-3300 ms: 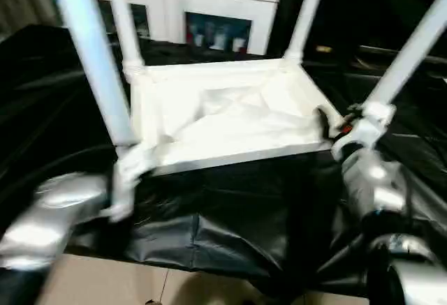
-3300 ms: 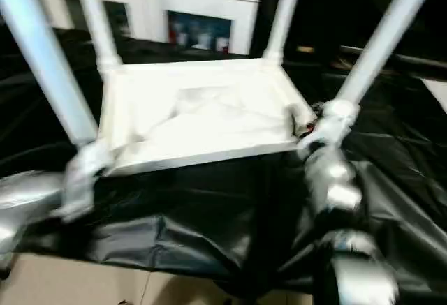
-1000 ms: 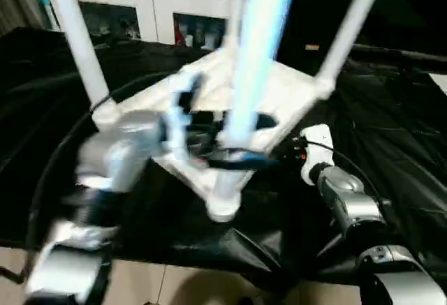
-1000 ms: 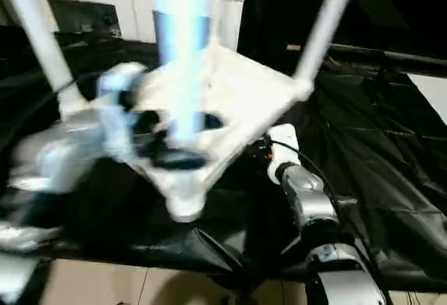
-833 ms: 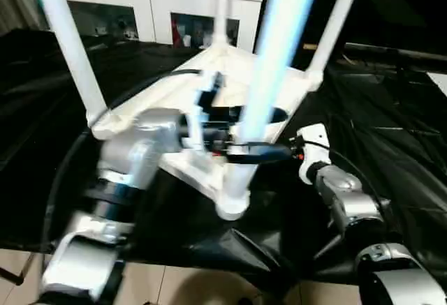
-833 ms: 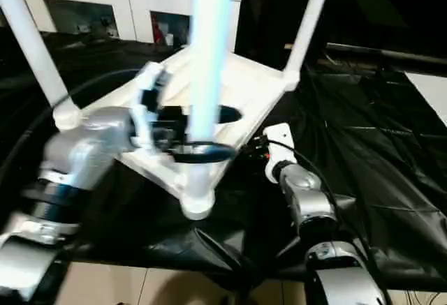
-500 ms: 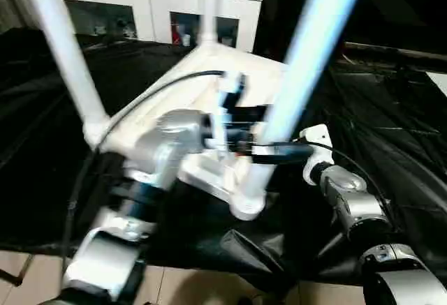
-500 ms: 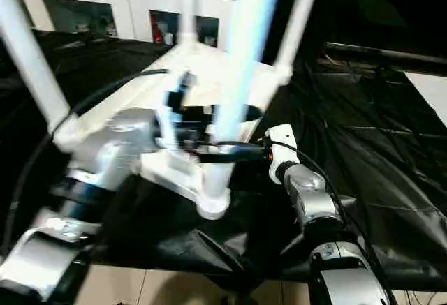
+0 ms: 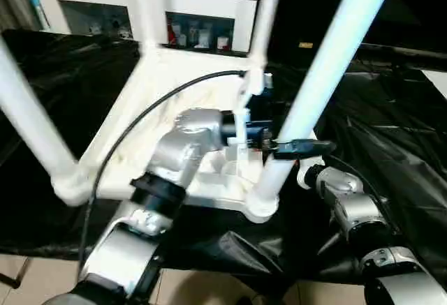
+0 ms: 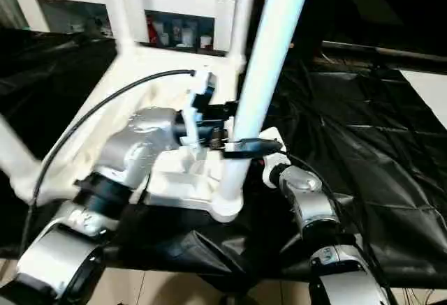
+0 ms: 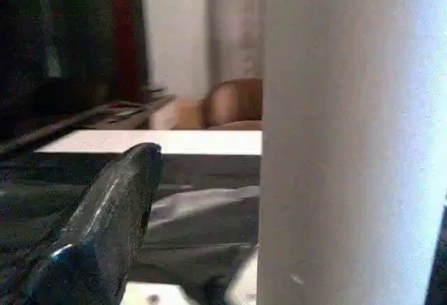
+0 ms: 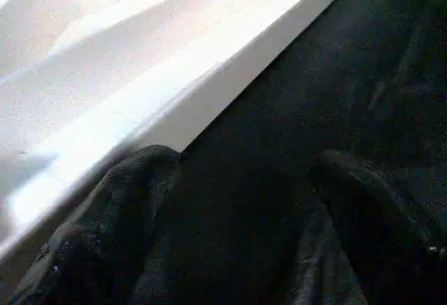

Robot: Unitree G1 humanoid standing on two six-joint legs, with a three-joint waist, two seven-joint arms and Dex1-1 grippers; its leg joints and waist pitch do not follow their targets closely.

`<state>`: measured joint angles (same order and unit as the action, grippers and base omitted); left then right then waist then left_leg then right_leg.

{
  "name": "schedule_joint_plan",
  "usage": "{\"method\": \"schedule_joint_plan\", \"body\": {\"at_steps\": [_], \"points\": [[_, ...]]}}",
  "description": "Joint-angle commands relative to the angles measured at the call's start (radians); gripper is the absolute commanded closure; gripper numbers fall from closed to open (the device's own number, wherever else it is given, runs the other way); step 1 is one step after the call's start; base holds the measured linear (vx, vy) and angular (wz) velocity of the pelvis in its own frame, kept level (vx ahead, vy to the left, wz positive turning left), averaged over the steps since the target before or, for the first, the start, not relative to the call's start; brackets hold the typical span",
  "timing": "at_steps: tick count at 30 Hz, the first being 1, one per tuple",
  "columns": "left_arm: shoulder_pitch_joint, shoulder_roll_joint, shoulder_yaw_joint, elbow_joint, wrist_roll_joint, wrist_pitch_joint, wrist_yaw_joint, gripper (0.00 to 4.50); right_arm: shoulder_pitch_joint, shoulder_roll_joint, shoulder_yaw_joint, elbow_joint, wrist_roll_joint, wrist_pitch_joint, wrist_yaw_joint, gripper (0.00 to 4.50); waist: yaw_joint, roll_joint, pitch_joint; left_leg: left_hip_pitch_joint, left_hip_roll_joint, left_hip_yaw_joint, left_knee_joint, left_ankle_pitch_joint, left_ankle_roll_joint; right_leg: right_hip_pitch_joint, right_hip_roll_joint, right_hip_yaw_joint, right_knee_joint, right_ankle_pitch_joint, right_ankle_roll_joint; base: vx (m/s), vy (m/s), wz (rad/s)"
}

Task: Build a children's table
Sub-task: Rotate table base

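Left hand (image 9: 290, 146) open beside upturned children's table (image 9: 174, 102) leg (image 9: 318, 82); right hand (image 12: 230, 200) spread, empty.

Both eye views are taken from head height, facing forward and down over the silver forearms onto the black-draped worktop (image 9: 63, 75); the same upturned children's table (image 9: 167, 82) is shared, slightly offset between them. The left wrist view is set very close against one white leg (image 11: 349, 137), facing level across the room. The right wrist view is set close along the white top's edge (image 12: 209, 102) and the black cloth.
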<state>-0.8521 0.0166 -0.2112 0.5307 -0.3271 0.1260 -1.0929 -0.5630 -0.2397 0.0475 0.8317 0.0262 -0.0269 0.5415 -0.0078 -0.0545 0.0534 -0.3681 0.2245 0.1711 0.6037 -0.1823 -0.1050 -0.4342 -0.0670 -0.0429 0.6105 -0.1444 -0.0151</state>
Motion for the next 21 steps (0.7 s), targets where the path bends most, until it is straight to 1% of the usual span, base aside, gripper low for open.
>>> {"method": "schedule_joint_plan", "body": {"at_steps": [1, 4, 5, 6, 7, 10, 11, 12, 13, 14, 15, 16, 17, 18, 19, 20, 21], "points": [[-0.023, 0.006, 0.002, 0.061, 0.069, -0.061, 0.085, 0.08, -0.029, -0.016, -0.007, 0.015, -0.014, -0.015, -0.028, 0.73, 0.01, -0.001, -0.073, -0.002, -0.017, 0.014, -0.059, -0.237, 0.062, 0.075, -0.032, 0.018, -0.086, -0.334, -0.179, 0.0, 0.0, 0.0], [-0.033, 0.044, -0.002, 0.122, 0.132, -0.118, 0.137, 0.08, -0.037, -0.036, -0.039, 0.02, -0.006, -0.023, -0.076, 0.73, 0.011, -0.001, -0.071, 0.0, -0.019, 0.015, -0.059, -0.249, 0.055, 0.071, -0.031, 0.017, -0.092, -0.385, -0.155, 0.0, 0.0, 0.0], [-0.03, 0.055, -0.005, 0.127, 0.142, -0.13, 0.135, 0.08, -0.035, -0.04, -0.044, 0.014, -0.005, -0.024, -0.077, 0.73, 0.011, -0.002, -0.07, -0.001, -0.021, 0.014, -0.058, -0.255, 0.054, 0.07, -0.03, 0.016, -0.096, -0.414, -0.14, 0.0, 0.0, 0.0], [-0.026, 0.065, -0.005, 0.129, 0.142, -0.134, 0.124, 0.08, -0.033, -0.044, -0.048, 0.006, -0.002, -0.025, -0.076, 0.73, 0.011, -0.002, -0.07, 0.0, -0.021, 0.014, -0.058, -0.258, 0.052, 0.069, -0.03, 0.015, -0.096, -0.426, -0.135, 0.0, 0.0, 0.0], [-0.02, 0.074, -0.003, 0.124, 0.136, -0.127, 0.109, 0.08, -0.027, -0.047, -0.053, -0.006, 0.002, -0.02, -0.07, 0.73, 0.012, -0.004, -0.071, -0.002, -0.021, 0.014, -0.058, -0.256, 0.051, 0.07, -0.03, 0.015, -0.097, -0.435, -0.13, 0.0, 0.0, 0.0], [-0.01, 0.097, -0.001, 0.132, 0.141, -0.139, 0.087, 0.08, -0.014, -0.057, -0.059, -0.034, 0.01, -0.015, -0.056, 0.73, 0.014, -0.001, -0.07, 0.002, -0.018, 0.013, -0.059, -0.264, 0.052, 0.064, -0.03, 0.014, -0.098, -0.432, -0.137, 0.0, 0.0, 0.0], [0.009, 0.13, -0.013, 0.145, 0.164, -0.159, 0.067, 0.08, 0.005, -0.075, -0.075, -0.075, 0.031, -0.005, -0.033, 0.73, 0.014, -0.001, -0.07, 0.001, -0.018, 0.013, -0.06, -0.266, 0.051, 0.064, -0.03, 0.015, -0.096, -0.429, -0.139, 0.0, 0.0, 0.0], [0.019, 0.143, -0.018, 0.152, 0.172, -0.171, 0.052, 0.08, 0.014, -0.084, -0.084, -0.095, 0.047, 0.002, -0.023, 0.73, 0.018, -0.004, -0.068, 0.003, -0.018, 0.014, -0.062, -0.273, 0.058, 0.063, -0.028, 0.014, -0.101, -0.432, -0.134, 0.0, 0.0, 0.0], [0.028, 0.153, -0.023, 0.151, 0.174, -0.17, 0.035, 0.08, 0.021, -0.091, -0.091, -0.112, 0.062, 0.012, -0.014, 0.73, 0.018, -0.004, -0.069, -0.001, -0.018, 0.012, -0.063, -0.273, 0.058, 0.065, -0.029, 0.015, -0.095, -0.431, -0.131, 0.0, 0.0, 0.0], [0.038, 0.16, -0.029, 0.148, 0.178, -0.161, 0.027, 0.08, 0.028, -0.1, -0.096, -0.127, 0.074, 0.025, 0.001, 0.73, 0.021, -0.002, -0.071, 0.001, -0.017, 0.012, -0.063, -0.261, 0.06, 0.067, -0.03, 0.016, -0.094, -0.415, -0.135, 0.0, 0.0, 0.0], [0.05, 0.169, -0.041, 0.143, 0.186, -0.156, 0.017, 0.08, 0.037, -0.113, -0.094, -0.143, 0.08, 0.034, 0.024, 0.73, 0.022, -0.002, -0.071, 0.002, -0.015, 0.013, -0.063, -0.259, 0.061, 0.065, -0.03, 0.017, -0.093, -0.403, -0.142, 0.0, 0.0, 0.0], [0.077, 0.187, -0.074, 0.139, 0.203, -0.151, -0.025, 0.08, 0.054, -0.141, -0.085, -0.167, 0.08, 0.056, 0.069, 0.73, 0.026, 0.0, -0.071, 0.008, -0.013, 0.015, -0.063, -0.258, 0.066, 0.061, -0.03, 0.019, -0.092, -0.375, -0.157, 0.0, 0.0, 0.0], [0.096, 0.201, -0.101, 0.139, 0.221, -0.147, -0.05, 0.08, 0.067, -0.166, -0.073, -0.181, 0.073, 0.077, 0.103, 0.73, 0.027, 0.001, -0.071, 0.008, -0.011, 0.015, -0.063, -0.259, 0.069, 0.062, -0.029, 0.021, -0.091, -0.354, -0.166, 0.0, 0.0, 0.0], [0.096, 0.201, -0.101, 0.139, 0.221, -0.147, -0.05, 0.08, 0.067, -0.166, -0.073, -0.181, 0.073, 0.077, 0.103, 0.73, 0.028, 0.002, -0.072, 0.005, -0.009, 0.014, -0.065, -0.252, 0.069, 0.065, -0.03, 0.022, -0.084, -0.318, -0.183, 0.0, 0.0, 0.0], [0.111, 0.208, -0.123, 0.161, 0.237, -0.14, -0.061, 0.08, 0.083, -0.209, -0.043, -0.185, 0.031, 0.075, 0.13, 0.73, 0.028, 0.002, -0.073, 0.003, -0.01, 0.015, -0.065, -0.246, 0.069, 0.067, -0.031, 0.022, -0.083, -0.307, -0.187, 0.0, 0.0, 0.0], [0.113, 0.206, -0.132, 0.193, 0.26, -0.155, -0.032, 0.35, 0.094, -0.24, -0.021, -0.191, 0.005, 0.082, 0.157, 0.73, 0.033, 0.007, -0.074, 0.006, -0.009, 0.016, -0.063, -0.242, 0.065, 0.065, -0.03, 0.022, -0.085, -0.287, -0.192, 0.0, 0.0, 0.0], [0.114, 0.205, -0.137, 0.215, 0.277, -0.166, -0.01, 0.35, 0.102, -0.26, -0.006, -0.195, -0.011, 0.088, 0.176, 0.73, 0.037, 0.005, -0.074, 0.009, -0.01, 0.017, -0.062, -0.24, 0.065, 0.065, -0.03, 0.023, -0.085, -0.278, -0.194, 0.0, 0.0, 0.0]]}}
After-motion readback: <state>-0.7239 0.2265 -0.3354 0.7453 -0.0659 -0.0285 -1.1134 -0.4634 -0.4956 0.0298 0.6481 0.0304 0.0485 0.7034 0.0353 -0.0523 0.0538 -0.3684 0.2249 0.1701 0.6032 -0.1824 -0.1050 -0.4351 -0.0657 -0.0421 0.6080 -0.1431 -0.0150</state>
